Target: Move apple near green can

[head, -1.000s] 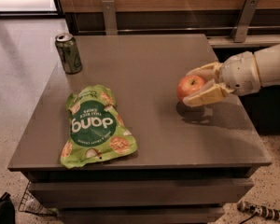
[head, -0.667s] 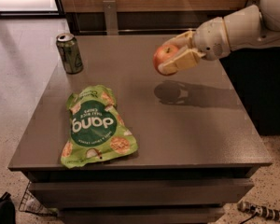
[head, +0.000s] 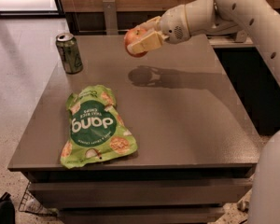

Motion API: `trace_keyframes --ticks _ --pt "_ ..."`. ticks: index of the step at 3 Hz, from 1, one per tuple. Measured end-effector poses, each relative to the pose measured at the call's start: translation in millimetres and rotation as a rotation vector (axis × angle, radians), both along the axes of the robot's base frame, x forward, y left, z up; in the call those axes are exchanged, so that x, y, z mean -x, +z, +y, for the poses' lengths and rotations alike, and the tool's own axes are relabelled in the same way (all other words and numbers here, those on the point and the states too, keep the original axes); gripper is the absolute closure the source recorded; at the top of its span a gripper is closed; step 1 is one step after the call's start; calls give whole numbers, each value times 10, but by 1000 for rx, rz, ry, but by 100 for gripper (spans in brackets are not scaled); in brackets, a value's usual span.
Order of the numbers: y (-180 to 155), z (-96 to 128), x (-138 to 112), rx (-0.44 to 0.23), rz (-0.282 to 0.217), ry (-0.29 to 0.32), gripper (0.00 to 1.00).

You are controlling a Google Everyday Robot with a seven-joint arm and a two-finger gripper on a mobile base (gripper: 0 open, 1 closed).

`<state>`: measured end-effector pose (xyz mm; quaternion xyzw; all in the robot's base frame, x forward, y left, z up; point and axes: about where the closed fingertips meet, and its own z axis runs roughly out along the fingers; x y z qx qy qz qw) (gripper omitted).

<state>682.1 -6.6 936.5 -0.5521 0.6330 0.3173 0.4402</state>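
The red-orange apple (head: 132,37) is held in the air above the back middle of the grey table (head: 186,120), its shadow on the tabletop below. My gripper (head: 141,37) is shut on the apple, reaching in from the right on the white arm. The dark-green can (head: 69,53) with a silver top stands upright at the table's back left corner, well to the left of the apple and apart from it.
A flat bright-green snack bag (head: 95,126) lies on the table's front left. The white arm (head: 233,13) spans the back right. A dark cabinet and wooden wall stand behind the table; the floor drops off at the left.
The gripper has lifted the apple off the table's right side and carried it up and left toward the can. The can and the bag have not moved.
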Motion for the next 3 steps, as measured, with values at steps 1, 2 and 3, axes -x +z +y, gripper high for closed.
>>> trace_keyframes --ticks 1,2,3 --pt "-278 357 -224 27 0 -50 100" --pt "-598 593 -339 50 -10 -83 100" --pt "-898 851 -373 64 -9 -68 100"
